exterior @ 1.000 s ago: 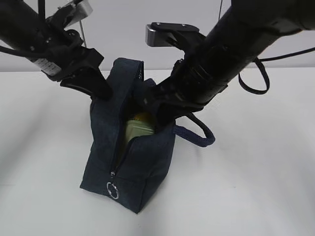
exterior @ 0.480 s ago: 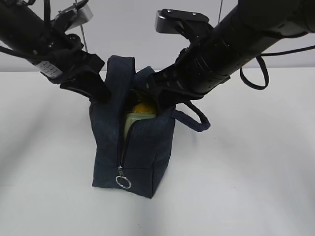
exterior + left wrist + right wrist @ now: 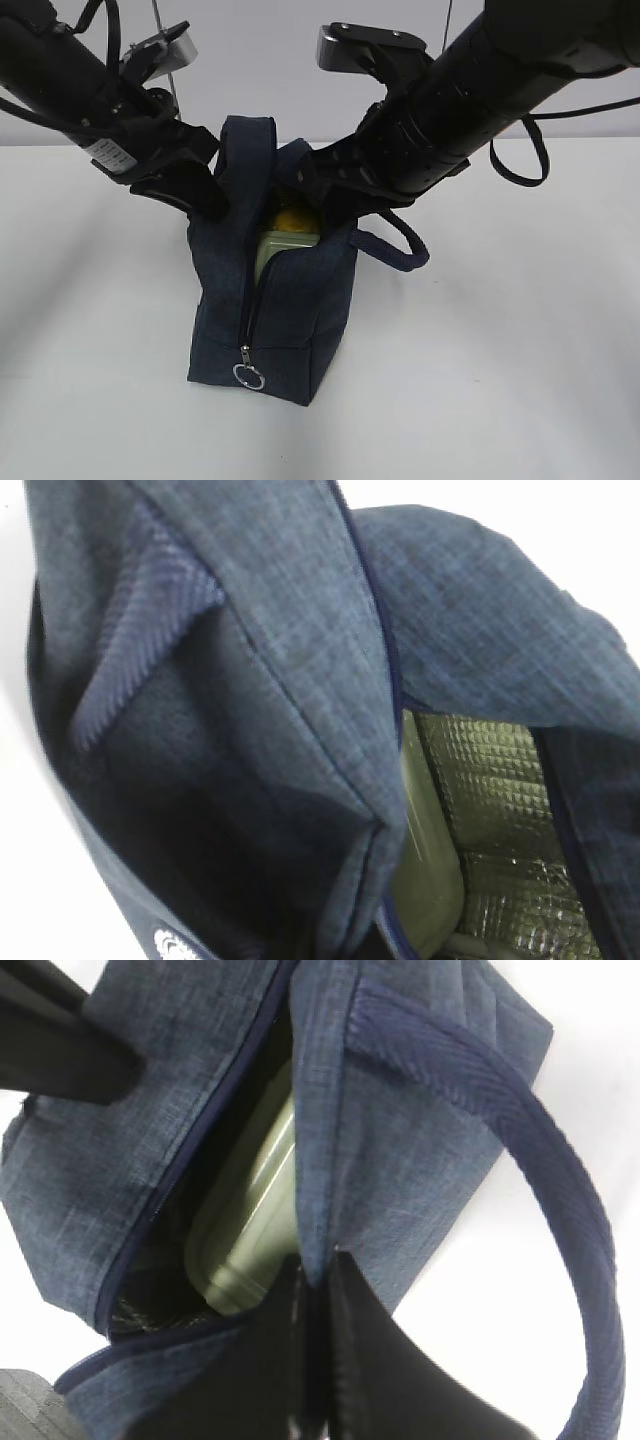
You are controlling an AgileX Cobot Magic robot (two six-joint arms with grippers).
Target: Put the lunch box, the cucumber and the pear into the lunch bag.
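Observation:
The dark navy lunch bag point(image 3: 290, 310) stands upright mid-table with its zipper open; its ring pull point(image 3: 247, 376) hangs low in front. The pale green lunch box point(image 3: 285, 245) stands inside, and the yellow pear point(image 3: 292, 220) sits on top of it. The cucumber is hidden. My left gripper point(image 3: 207, 200) clamps the bag's left rim; its fingers are hidden by fabric in the left wrist view, where the lunch box point(image 3: 425, 880) and foil lining point(image 3: 495, 780) show. My right gripper point(image 3: 318, 1280) is shut on the right rim point(image 3: 320, 205), beside the lunch box point(image 3: 250, 1225).
The bag's padded loop handle point(image 3: 405, 250) hangs out to the right and arcs across the right wrist view point(image 3: 540, 1160). The left gripper's black finger point(image 3: 60, 1050) shows at the bag's far rim. White table point(image 3: 520, 350) surrounds the bag.
The bag has shifted slightly right and turned. Its opening has been spread wider, so the pear and lunch box show more. Both grippers stay clamped on the rims.

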